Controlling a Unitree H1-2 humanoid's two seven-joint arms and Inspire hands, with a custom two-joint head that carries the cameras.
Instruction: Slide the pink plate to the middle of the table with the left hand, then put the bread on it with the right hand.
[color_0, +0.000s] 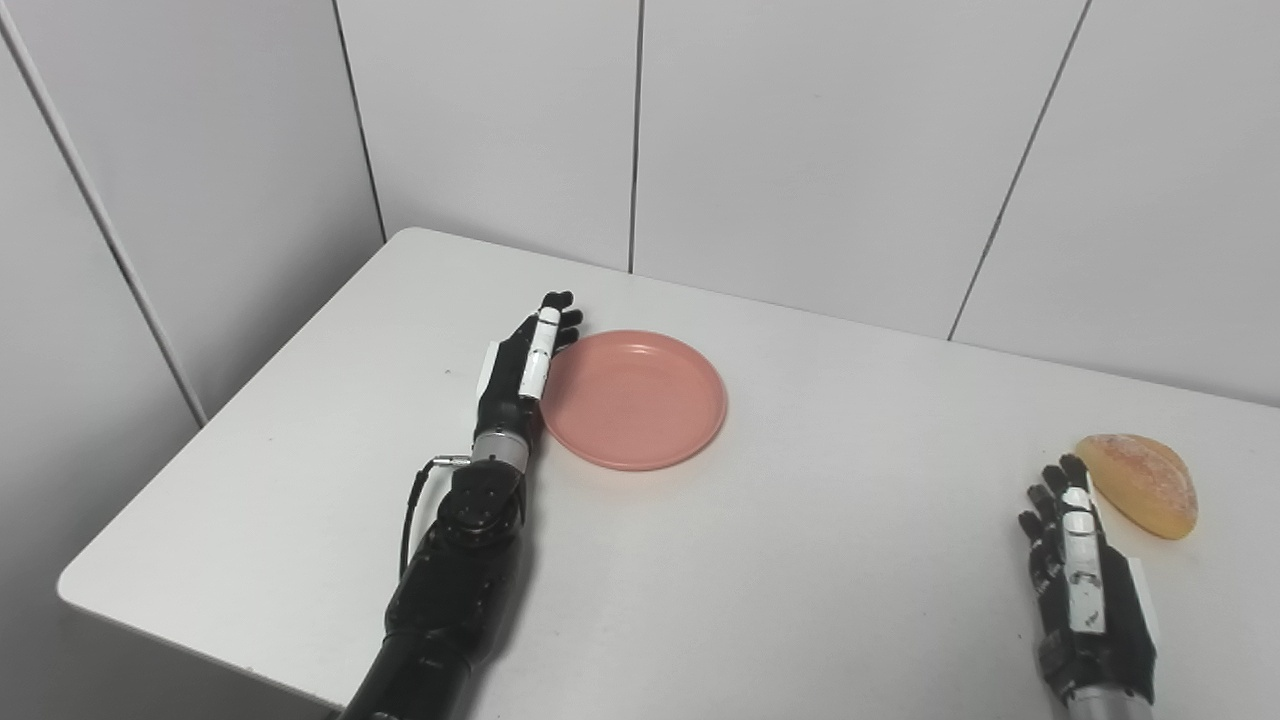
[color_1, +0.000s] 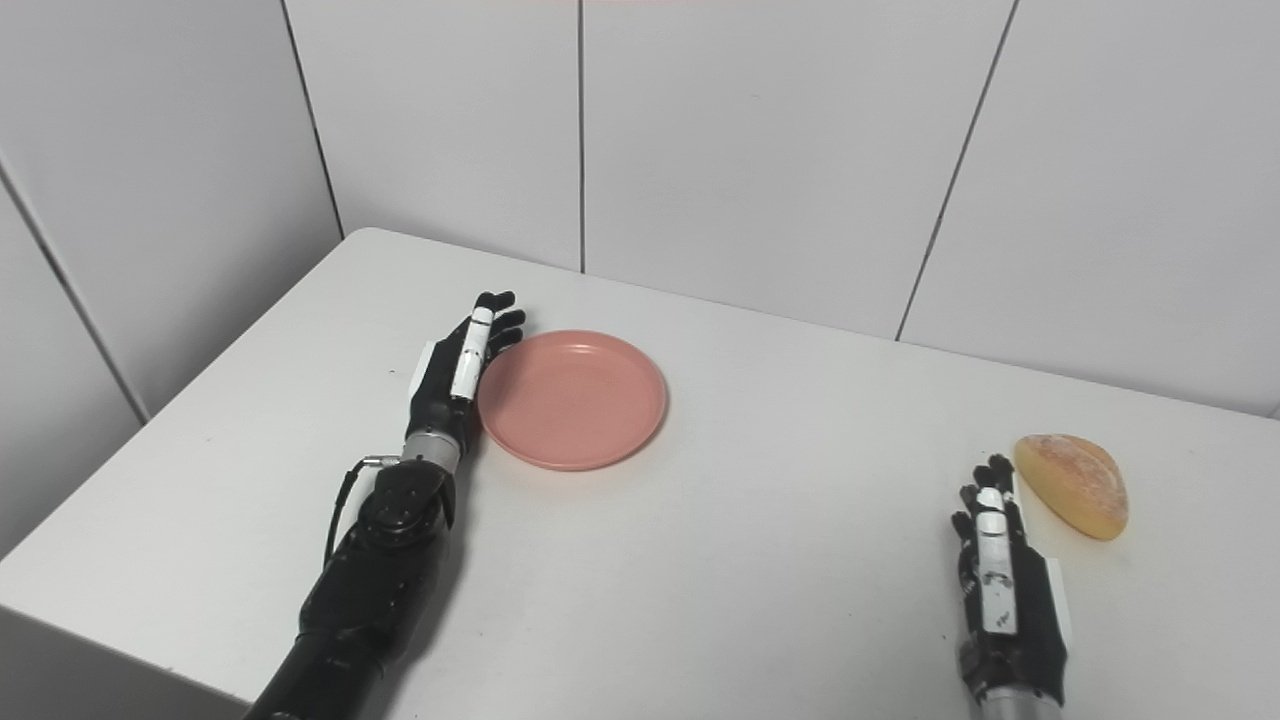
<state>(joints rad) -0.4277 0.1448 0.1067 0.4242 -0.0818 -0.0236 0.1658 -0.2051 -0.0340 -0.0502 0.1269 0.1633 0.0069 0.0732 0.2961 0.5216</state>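
Note:
A round pink plate (color_0: 632, 398) lies flat on the white table (color_0: 800, 520), left of the middle. My left hand (color_0: 525, 365) stands on edge with straight fingers, open, pressed against the plate's left rim. A golden bread roll (color_0: 1140, 482) lies at the right side of the table. My right hand (color_0: 1075, 565) rests open and empty, fingers extended, just left of the bread with its fingertips close beside it. The same scene shows in the right eye view: plate (color_1: 572, 398), left hand (color_1: 462, 362), bread (color_1: 1073, 483), right hand (color_1: 995, 570).
White panelled walls (color_0: 640, 130) stand close behind the table and along its left side. The table's left edge (color_0: 220, 420) and front left corner (color_0: 75, 585) lie near my left arm. Bare tabletop stretches between the plate and the bread.

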